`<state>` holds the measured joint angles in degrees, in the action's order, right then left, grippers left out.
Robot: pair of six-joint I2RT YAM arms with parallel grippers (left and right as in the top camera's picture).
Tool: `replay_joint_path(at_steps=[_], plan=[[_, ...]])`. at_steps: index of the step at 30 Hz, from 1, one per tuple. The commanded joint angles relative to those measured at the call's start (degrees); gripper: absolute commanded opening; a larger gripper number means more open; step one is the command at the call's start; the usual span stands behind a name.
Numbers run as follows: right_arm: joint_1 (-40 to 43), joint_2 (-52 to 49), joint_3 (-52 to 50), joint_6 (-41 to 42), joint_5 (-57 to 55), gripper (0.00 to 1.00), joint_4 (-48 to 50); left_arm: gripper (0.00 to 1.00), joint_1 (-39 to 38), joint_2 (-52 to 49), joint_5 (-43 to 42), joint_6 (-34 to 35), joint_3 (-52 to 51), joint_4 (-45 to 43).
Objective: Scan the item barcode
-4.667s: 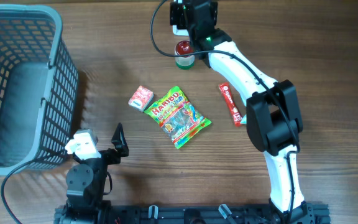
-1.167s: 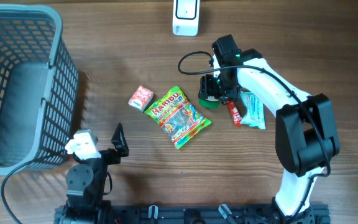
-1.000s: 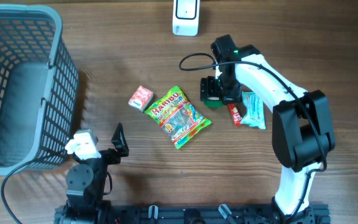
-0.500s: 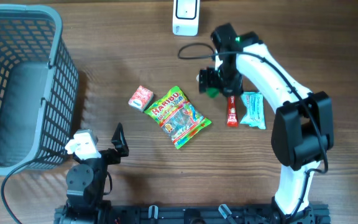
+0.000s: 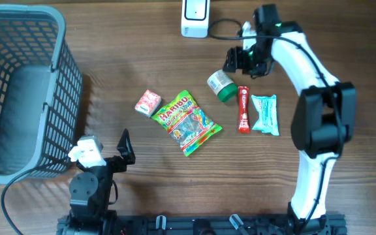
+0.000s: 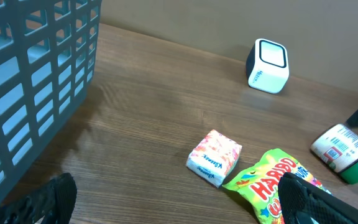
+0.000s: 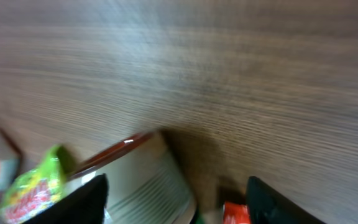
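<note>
A small white bottle with a green cap (image 5: 222, 86) lies on its side on the wood table, left of a red snack bar (image 5: 243, 109). Its barcode label shows in the left wrist view (image 6: 344, 151). The white scanner (image 5: 195, 13) stands at the far edge. My right gripper (image 5: 243, 60) hovers open between scanner and bottle, holding nothing. Its blurred wrist view shows the bottle (image 7: 148, 186) below the open gripper (image 7: 179, 205). My left gripper (image 5: 123, 149) rests open near the front edge, its dark fingertips (image 6: 48, 199) wide apart.
A grey basket (image 5: 18, 91) fills the left side. A Haribo bag (image 5: 188, 122), a pink-and-white tissue packet (image 5: 147, 103) and a teal packet (image 5: 265, 114) lie mid-table. The right arm's cable loops near the scanner.
The right gripper has let go of the green-capped bottle, which now lies on the table. The gripper has moved away toward the far edge; the red bar has shifted upright. The left arm is still.
</note>
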<state>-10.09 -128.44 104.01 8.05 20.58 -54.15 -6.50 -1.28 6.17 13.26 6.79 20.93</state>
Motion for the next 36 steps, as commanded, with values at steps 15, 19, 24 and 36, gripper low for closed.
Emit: replay_joint_path(at_steps=[15, 19, 24, 36], plan=[[-3.6, 2.1, 0.7, 5.6, -7.4, 0.17, -9.4, 1.00, -0.4, 0.2, 0.3, 0.7, -0.5, -0.2], [-3.6, 8.4, 0.7, 5.4, -8.4, 0.58, -14.2, 1.00, -0.4, 0.2, 0.3, 0.7, -0.5, -0.2], [-6.7, 15.2, 0.7, 3.3, -13.6, 0.71, -17.1, 1.00, -0.4, 0.2, 0.3, 0.7, -0.5, -0.2], [-26.8, 15.0, -12.6, 3.6, -50.8, 1.00, -0.8, 1.00, -0.4, 0.2, 0.3, 0.7, -0.5, -0.2]])
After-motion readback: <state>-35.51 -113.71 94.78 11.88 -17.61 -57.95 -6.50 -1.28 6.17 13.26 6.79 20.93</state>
